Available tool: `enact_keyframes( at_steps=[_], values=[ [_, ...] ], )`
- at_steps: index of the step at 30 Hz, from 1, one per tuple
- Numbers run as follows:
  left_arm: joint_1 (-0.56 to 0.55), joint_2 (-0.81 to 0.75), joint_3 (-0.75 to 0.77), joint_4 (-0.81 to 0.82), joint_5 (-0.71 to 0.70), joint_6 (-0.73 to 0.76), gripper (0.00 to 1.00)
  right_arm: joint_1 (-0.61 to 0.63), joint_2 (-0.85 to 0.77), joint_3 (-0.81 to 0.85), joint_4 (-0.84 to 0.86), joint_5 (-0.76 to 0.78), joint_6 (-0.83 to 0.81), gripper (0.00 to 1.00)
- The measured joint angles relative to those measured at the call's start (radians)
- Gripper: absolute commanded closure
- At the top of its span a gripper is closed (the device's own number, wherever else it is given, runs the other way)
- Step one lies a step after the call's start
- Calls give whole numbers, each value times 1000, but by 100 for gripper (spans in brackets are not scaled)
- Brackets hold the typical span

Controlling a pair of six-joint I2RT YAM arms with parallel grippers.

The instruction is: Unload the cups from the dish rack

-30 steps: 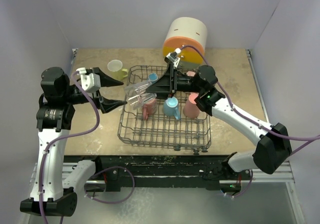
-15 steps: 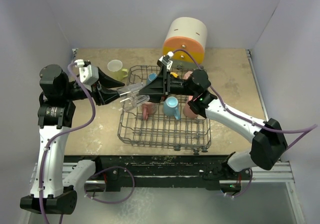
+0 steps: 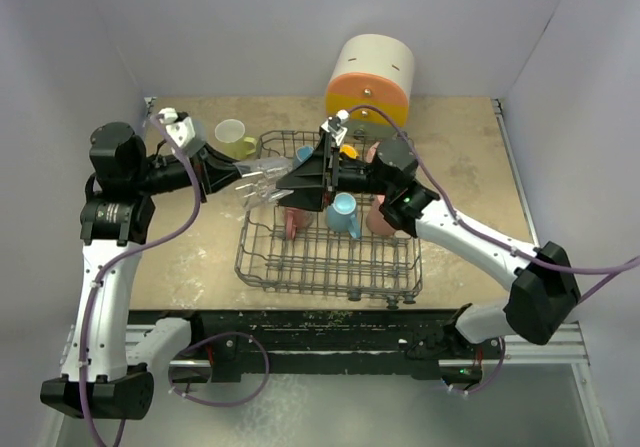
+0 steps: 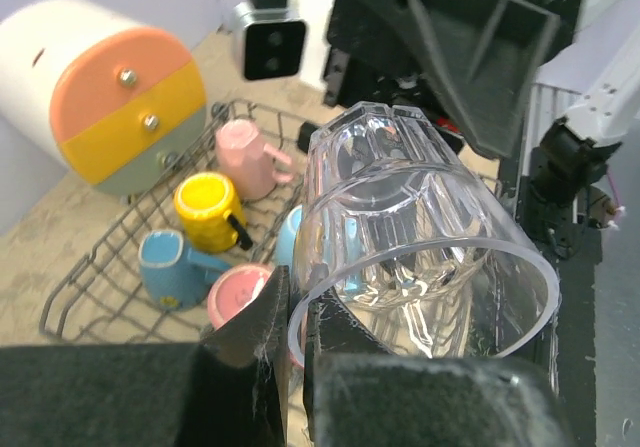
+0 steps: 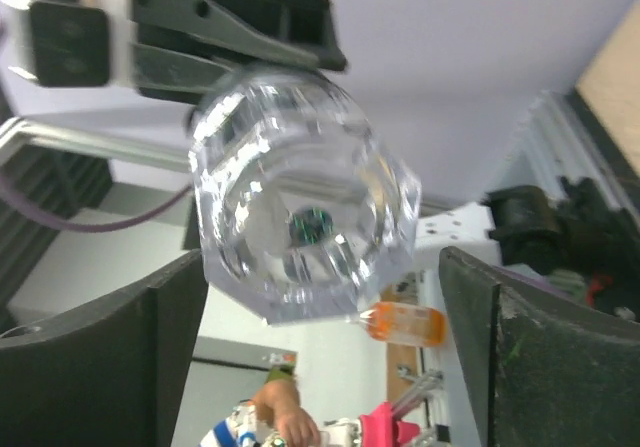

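Big cylinder (image 3: 370,77): lies on side at far edge of tabletop (image 3: 190,267), right of centre.
Body cream; flat face (image 4: 125,107) banded orange, yellow, grey-green, with three small metal knobs.
Tabletop: tan, speckled, scuffed.
Pale lavender walls (image 3: 250,27) at left, back and right.
Black strip (image 3: 330,325) along near edge, metal rail (image 3: 590,342) beside it.
Small orange object (image 5: 400,322) in right wrist background, too blurred to identify.
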Motion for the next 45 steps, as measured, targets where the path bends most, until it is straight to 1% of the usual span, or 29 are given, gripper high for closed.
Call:
enact_keyframes(
  at_steps=[3, 5, 7, 10, 12, 15, 18, 21, 25, 30, 37, 40, 45],
  values=[
    [0, 42, 43, -78, -76, 38, 100, -31, -27, 21, -212, 11, -130, 0],
    [0, 99, 110, -149, -162, 77, 100, -85, -49, 53, -405, 41, -247, 0],
    [0, 174, 197, -234, -278, 124, 100, -146, -72, 79, -555, 83, -349, 0],
    [0, 328, 359, -377, -494, 199, 100, -225, -106, 137, -794, 189, -523, 0],
    [7, 424, 428, -441, -628, 246, 100, -241, -114, 180, -911, 250, -612, 0],
    [67, 567, 481, -528, -767, 323, 100, -238, -118, 249, -1069, 340, -735, 0],
    [174, 711, 510, -595, -885, 390, 100, -233, -119, 299, -1190, 417, -827, 0],
    [257, 824, 526, -616, -975, 437, 100, -232, -119, 325, -1279, 485, -885, 0],
    [293, 917, 534, -616, -1070, 473, 100, -232, -118, 334, -1365, 557, -931, 0],
    [279, 1080, 666, -615, -1097, 462, 100, -233, -118, 334, -1438, 628, -965, 0],
    [259, 1256, 870, -601, -1079, 403, 100, -233, -132, 317, -1467, 692, -977, 0],
    [243, 1298, 923, -598, -1078, 386, 100, -233, -141, 297, -1485, 721, -979, 0],
    [206, 1331, 935, -587, -1089, 367, 100, -233, -146, 243, -1509, 785, -985, 0]
  ],
)
